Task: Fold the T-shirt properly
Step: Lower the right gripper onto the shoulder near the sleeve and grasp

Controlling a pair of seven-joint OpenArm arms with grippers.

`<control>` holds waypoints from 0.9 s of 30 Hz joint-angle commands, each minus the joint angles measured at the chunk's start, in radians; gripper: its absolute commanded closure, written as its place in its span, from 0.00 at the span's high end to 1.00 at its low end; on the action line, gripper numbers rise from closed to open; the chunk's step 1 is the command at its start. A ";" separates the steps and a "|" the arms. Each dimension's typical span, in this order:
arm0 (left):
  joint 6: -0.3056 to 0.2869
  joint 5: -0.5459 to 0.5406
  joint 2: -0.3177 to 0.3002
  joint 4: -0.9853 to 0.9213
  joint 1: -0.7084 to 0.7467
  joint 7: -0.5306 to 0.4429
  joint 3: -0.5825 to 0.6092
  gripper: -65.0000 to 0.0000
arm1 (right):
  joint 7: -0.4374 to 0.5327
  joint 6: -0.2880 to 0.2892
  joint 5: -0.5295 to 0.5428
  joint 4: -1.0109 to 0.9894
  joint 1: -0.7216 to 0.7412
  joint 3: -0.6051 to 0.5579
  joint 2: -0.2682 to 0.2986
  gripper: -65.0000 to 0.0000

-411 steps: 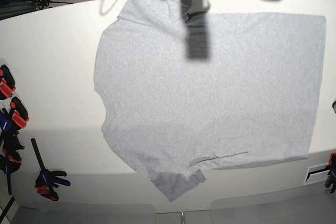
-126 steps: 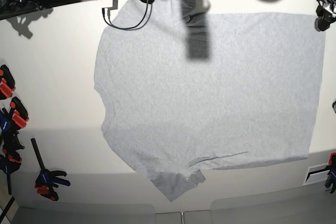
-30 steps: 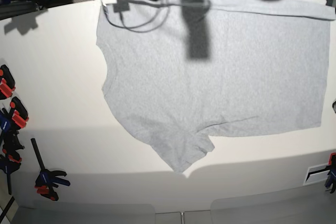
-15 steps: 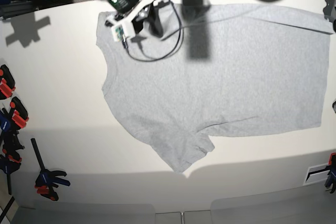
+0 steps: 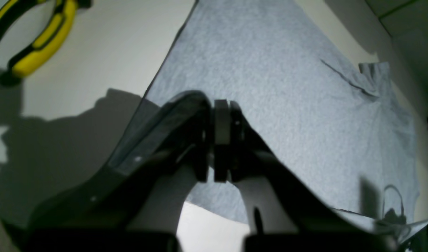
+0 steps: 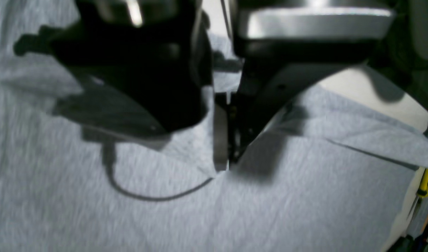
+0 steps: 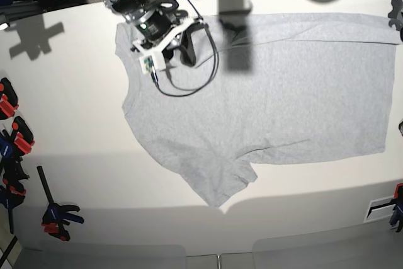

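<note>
The light grey T-shirt [image 7: 264, 105] lies spread on the white table [image 7: 69, 92], plain side up, with one sleeve [image 7: 220, 181] toward the front. Its far edge is lifted and folded over toward the front. My right gripper [image 7: 187, 50] is over the shirt's far left part; the right wrist view shows it [image 6: 222, 147] shut on a pinched fold of the T-shirt [image 6: 304, 196]. My left gripper [image 7: 397, 16] is at the far right corner; in the left wrist view it [image 5: 220, 140] is shut on the edge of the T-shirt [image 5: 287, 70].
Red, blue and black clamps [image 7: 12, 137] lie along the table's left edge, with one more [image 7: 58, 215] near the front. A yellow and black clamp [image 5: 42, 35] lies beside the shirt's edge. Two grey bins [image 7: 101, 256] stand at the front. A cable [image 7: 189, 86] hangs from the right arm.
My right gripper has moved toward the front and slightly right, carrying the shirt's far left edge further over the shirt. The fold along the far edge has widened.
</note>
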 commanded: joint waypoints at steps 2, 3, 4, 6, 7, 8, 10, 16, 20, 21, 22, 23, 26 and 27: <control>-0.009 -0.007 -0.027 0.011 0.001 -0.031 -0.010 0.00 | 0.029 0.010 0.022 0.015 0.014 -0.002 -0.003 0.00; -0.009 0.009 -0.027 0.011 -0.001 -0.039 -0.010 0.00 | 0.029 0.010 0.021 0.015 0.019 -0.002 -0.003 0.00; -0.009 0.021 -0.027 0.011 0.000 -0.051 -0.006 0.00 | 0.029 0.009 0.022 0.015 0.024 -0.002 -0.003 0.00; -0.009 0.040 -0.028 0.011 0.000 -0.076 0.018 0.00 | 0.029 0.009 0.018 0.014 0.036 -0.002 -0.003 0.00; -0.009 0.043 -0.028 0.011 -0.001 -0.083 0.038 0.00 | 0.029 0.009 0.018 0.014 0.042 -0.002 -0.003 0.00; -0.009 0.055 -0.027 0.011 -0.001 -0.098 0.060 0.00 | 0.028 0.009 0.018 0.014 0.047 -0.002 -0.003 0.00; -0.009 0.101 -0.027 0.011 -0.014 -0.129 0.107 0.00 | 0.028 0.009 0.018 0.014 0.059 -0.002 -0.003 0.00; -0.009 0.198 -0.027 0.011 -0.091 -0.150 0.191 0.00 | 0.029 0.007 -0.015 0.012 0.079 -0.002 -0.003 0.00; -0.008 0.219 -0.028 0.011 -0.106 -0.162 0.193 0.00 | 0.033 -0.025 -0.031 0.011 0.080 -0.002 -0.003 0.00; 0.006 0.238 -0.028 0.011 -0.106 -0.182 0.193 0.00 | 0.034 -0.030 -0.034 0.010 0.080 -0.002 -0.003 0.00; 0.016 0.263 -0.027 0.011 -0.106 -0.201 0.193 0.00 | 0.037 -0.035 -0.037 0.008 0.080 -0.002 -0.003 0.00; 0.028 0.281 -0.028 0.011 -0.106 -0.219 0.193 0.00 | 0.039 -0.038 -0.046 0.005 0.080 -0.002 -0.003 0.00; 0.042 0.293 -0.030 0.011 -0.111 -0.251 0.193 0.00 | 0.047 -0.069 -0.080 0.003 0.080 -0.002 -0.003 0.00; 0.042 0.293 -0.031 0.011 -0.115 -0.251 0.193 0.00 | 0.049 -0.082 -0.083 0.003 0.080 -0.002 -0.003 0.00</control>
